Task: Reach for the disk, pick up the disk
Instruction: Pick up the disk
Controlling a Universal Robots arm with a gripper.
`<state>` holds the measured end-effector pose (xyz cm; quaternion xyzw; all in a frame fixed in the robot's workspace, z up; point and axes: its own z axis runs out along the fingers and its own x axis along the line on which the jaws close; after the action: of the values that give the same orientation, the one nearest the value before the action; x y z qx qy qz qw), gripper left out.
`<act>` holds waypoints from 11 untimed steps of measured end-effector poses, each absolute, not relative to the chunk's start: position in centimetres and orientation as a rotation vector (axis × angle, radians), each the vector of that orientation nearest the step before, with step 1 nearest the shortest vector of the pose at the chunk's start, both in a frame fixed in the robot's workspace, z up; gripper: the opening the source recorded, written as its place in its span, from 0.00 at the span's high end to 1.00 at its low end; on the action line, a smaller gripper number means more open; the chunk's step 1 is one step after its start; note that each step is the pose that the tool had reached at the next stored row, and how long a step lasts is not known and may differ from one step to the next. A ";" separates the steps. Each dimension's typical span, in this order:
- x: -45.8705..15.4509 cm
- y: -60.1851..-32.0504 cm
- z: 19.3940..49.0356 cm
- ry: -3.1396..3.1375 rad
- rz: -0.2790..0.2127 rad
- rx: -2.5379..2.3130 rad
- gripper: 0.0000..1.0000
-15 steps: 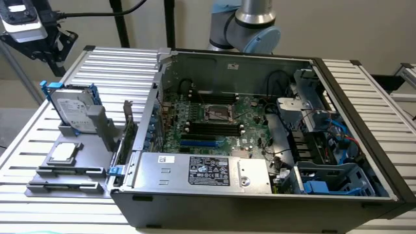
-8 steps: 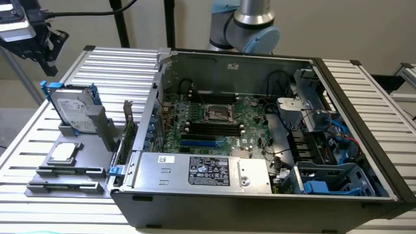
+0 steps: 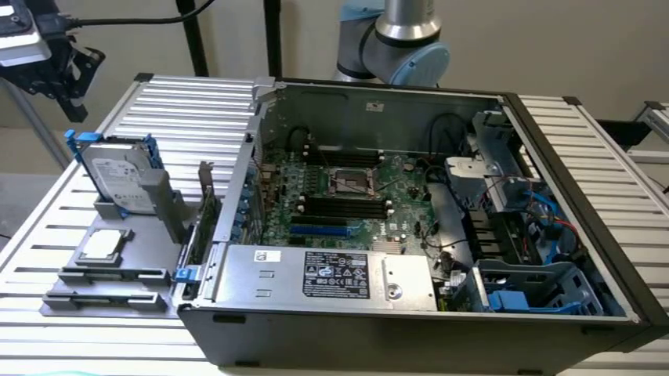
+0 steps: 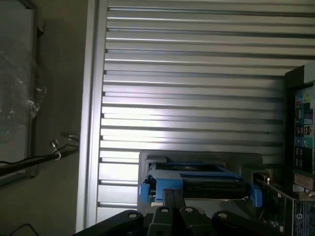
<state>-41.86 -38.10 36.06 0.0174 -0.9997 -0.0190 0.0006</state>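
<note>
The disk (image 3: 118, 177) is a silver-grey hard drive with a white label in a blue bracket. It stands on edge in a grey holder (image 3: 146, 205) on the slatted table, at the exterior view's left of the computer case. My gripper (image 3: 71, 92) hangs in the air above the disk, off to the exterior view's left, touching nothing. In the wrist view the disk (image 4: 197, 181) is seen edge-on from above. My gripper's dark fingertips (image 4: 173, 197) are pressed together in front of it, shut with nothing held.
The open computer case (image 3: 418, 235) fills the middle of the slatted aluminium table (image 3: 178, 102). A small square silver chip (image 3: 105, 245) lies on a grey tray in front of the disk's holder. The arm's base (image 3: 403, 35) rises behind the case. A cable (image 4: 29, 160) lies past the table's edge.
</note>
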 end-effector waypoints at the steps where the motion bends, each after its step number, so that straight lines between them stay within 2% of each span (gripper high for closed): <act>1: -41.9 -38.1 36.1 -3.139 -0.060 0.078 0.89; 11: -41.8 -38.1 36.1 -3.119 -0.059 0.332 0.89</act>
<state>-41.84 -38.10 36.06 0.1057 -0.9942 -0.0189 0.0023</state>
